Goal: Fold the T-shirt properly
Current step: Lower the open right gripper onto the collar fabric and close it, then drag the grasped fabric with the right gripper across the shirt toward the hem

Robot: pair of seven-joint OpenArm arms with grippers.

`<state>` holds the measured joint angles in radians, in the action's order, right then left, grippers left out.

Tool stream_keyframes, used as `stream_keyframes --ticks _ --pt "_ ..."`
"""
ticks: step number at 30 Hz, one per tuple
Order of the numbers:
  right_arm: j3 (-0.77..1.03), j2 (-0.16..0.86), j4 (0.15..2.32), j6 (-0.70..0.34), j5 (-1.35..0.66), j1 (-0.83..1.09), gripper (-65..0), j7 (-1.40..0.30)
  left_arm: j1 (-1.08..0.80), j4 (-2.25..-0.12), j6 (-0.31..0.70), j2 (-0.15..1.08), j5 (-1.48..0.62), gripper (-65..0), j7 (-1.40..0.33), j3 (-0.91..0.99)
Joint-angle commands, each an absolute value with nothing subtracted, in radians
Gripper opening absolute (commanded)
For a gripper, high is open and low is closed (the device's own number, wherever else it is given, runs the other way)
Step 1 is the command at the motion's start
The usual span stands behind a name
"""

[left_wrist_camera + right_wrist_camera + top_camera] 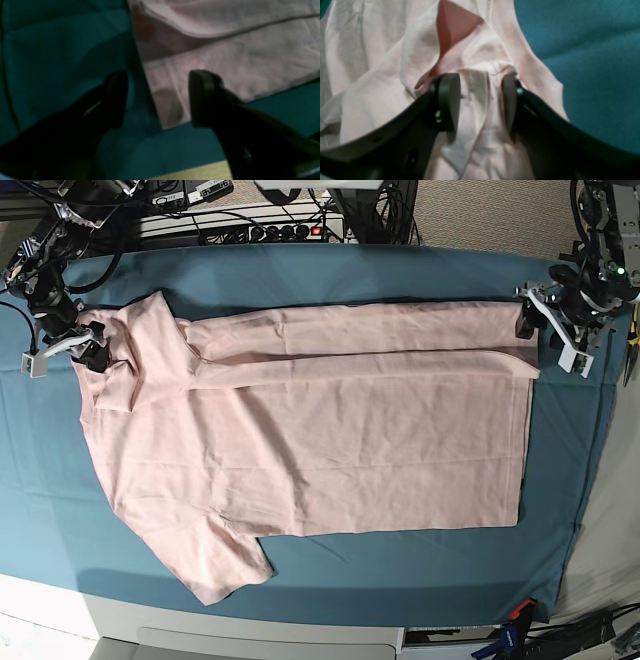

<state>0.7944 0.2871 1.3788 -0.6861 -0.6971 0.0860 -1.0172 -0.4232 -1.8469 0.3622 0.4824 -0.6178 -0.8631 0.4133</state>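
The pale pink T-shirt (320,440) lies spread on the teal cloth, plain side up, its far long edge folded over toward the middle. At the right, my left gripper (528,338) hangs at the shirt's far hem corner. In the left wrist view, the left gripper (157,97) is open, and the T-shirt (225,50) has its side edge running between the two fingers on the cloth below. At the left, my right gripper (95,350) is at the collar end. In the right wrist view, the right gripper (481,100) stands open astride a bunched ridge of the T-shirt (370,75).
The teal table cloth (400,560) covers the table. Cables and a power strip (260,225) run along the far edge. Pliers (631,350) hang off the right side, and clamps (505,638) sit at the front right corner. A bare table edge (195,172) shows under the left gripper.
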Motion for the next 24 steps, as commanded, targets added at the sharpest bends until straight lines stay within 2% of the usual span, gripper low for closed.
stream_keyframes --ticks 1,9,15,17,20,24 --pt "0.797 0.308 1.392 -0.698 -0.728 0.078 -37.6 -1.003 -0.421 -1.861 0.362 0.498 -0.628 -26.6 -0.846 0.422" --pt "0.797 0.308 1.392 -0.698 -0.752 0.078 -37.7 -1.006 -0.421 -1.861 0.362 0.498 -0.628 -26.6 -0.846 0.422" --pt "0.797 0.308 1.393 -0.698 -0.751 0.078 -42.0 -1.007 -0.421 -1.861 0.362 0.498 -0.628 -26.6 -0.846 0.422" --pt "0.797 0.308 1.393 -0.698 -0.752 0.078 -46.5 -1.007 -0.421 -1.861 0.362 0.498 -0.628 -26.6 -0.846 0.422" --pt "0.797 0.308 1.393 -0.698 -0.752 0.078 -64.2 -1.005 -0.421 -1.861 0.362 0.498 -0.628 -26.6 -0.846 0.422" --pt "0.797 0.308 1.393 -0.698 -0.821 0.078 -65.0 -1.008 -0.421 -1.861 0.362 0.498 -0.628 -26.6 -0.846 0.422"
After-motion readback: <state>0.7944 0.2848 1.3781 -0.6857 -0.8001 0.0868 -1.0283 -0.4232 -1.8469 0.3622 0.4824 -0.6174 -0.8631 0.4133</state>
